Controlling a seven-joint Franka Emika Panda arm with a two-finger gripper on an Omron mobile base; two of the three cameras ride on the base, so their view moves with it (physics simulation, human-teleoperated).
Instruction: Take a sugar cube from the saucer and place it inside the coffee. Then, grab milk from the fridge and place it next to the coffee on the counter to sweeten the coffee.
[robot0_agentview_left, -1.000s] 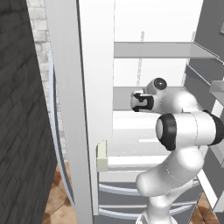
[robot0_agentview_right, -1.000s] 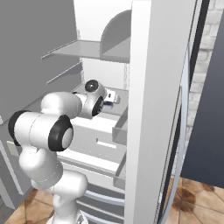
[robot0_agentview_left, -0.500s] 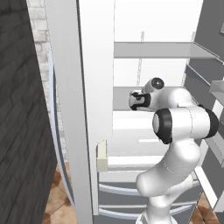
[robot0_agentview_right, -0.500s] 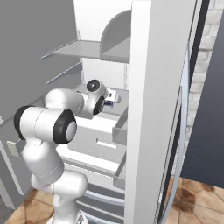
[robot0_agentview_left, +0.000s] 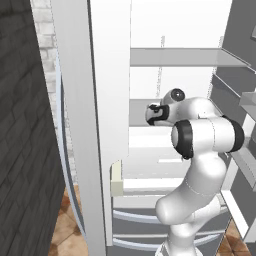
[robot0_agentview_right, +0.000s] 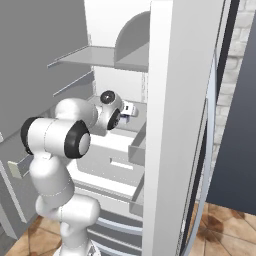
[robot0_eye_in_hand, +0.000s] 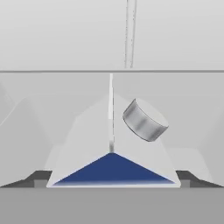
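White and blue right under the camera: in the hand view the milk (robot0_eye_in_hand: 113, 148) sits dead centre and very close, its gabled top ridge running straight up the middle, two pale sloped faces falling away on either side, and a dark blue triangle showing on the gable end at the bottom. A grey screw cap (robot0_eye_in_hand: 144, 120) sticks out of the right slope, tilted with it. The two dark fingertips (robot0_eye_in_hand: 37, 178) poke up at the lower corners, one on each side of the carton, spread wide with the carton between them; whether they touch its sides I cannot tell.

From the left base view the hand (robot0_agentview_left: 152, 114) reaches into the fridge (robot0_agentview_left: 165, 30), level with a shelf (robot0_agentview_left: 142, 112) below the upper glass shelf (robot0_agentview_left: 185, 57). The arm folds up from the lower right, elbow bulging in front. The carton itself is hidden behind the hand here.

From the right base view, the hand (robot0_agentview_right: 126, 111) points into the same shelf space, and a small white box shape with a touch of blue sits right at its tip, on the shelf near the back wall. The door (robot0_agentview_right: 177, 125) stands edge-on at the right.
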